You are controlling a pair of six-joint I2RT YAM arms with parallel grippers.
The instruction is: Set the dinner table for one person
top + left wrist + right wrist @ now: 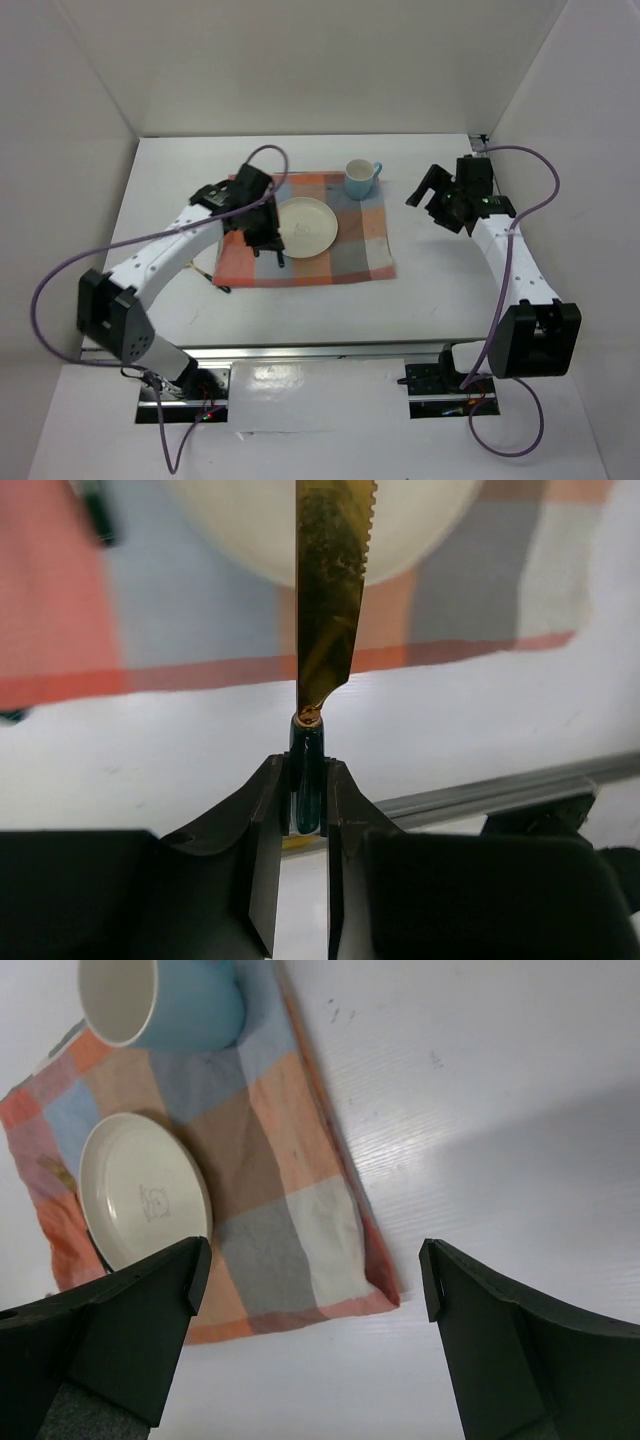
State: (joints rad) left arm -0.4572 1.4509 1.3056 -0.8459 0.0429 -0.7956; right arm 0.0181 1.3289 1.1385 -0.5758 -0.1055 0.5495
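Plate [306, 226], mug [360, 179] on checked cloth [355, 250]; gold knife [328, 590]

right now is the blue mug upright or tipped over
Upright. The blue mug stands on its base on the checked cloth, its round white mouth facing up in the top view.

The left hand [307, 780] is closed on the dark handle of a gold knife [330, 600], 1 finger [262, 830] on each side. The serrated blade points away, its far part over a cream plate [240, 520]. The plate rests on a checked cloth [150, 630] on the white bench [150, 760]. A metal rail [480, 795] runs along the bench's front edge.
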